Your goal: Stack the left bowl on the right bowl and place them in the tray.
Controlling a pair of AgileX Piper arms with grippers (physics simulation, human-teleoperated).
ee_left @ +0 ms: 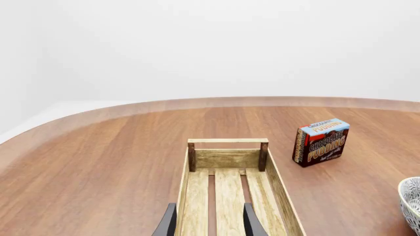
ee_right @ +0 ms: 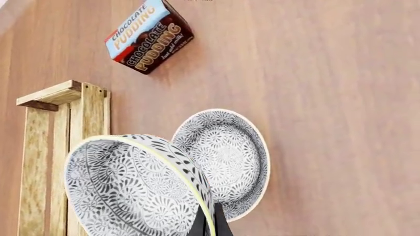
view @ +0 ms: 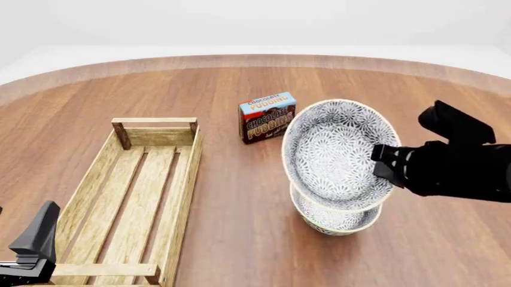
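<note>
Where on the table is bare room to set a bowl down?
Free: the tray's slatted floor, and the wood between tray and lower bowl. Crowded: at the lower bowl, above which the right fingers hold the tilted bowl.

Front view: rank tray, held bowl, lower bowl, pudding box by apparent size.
1. tray
2. held bowl, though nearer the camera
3. lower bowl, mostly hidden, so true size unsure
4. pudding box

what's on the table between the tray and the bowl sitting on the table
Nothing: in the front view only bare tabletop lies between the tray and the lower bowl. The pudding box sits farther back, off that line.
</note>
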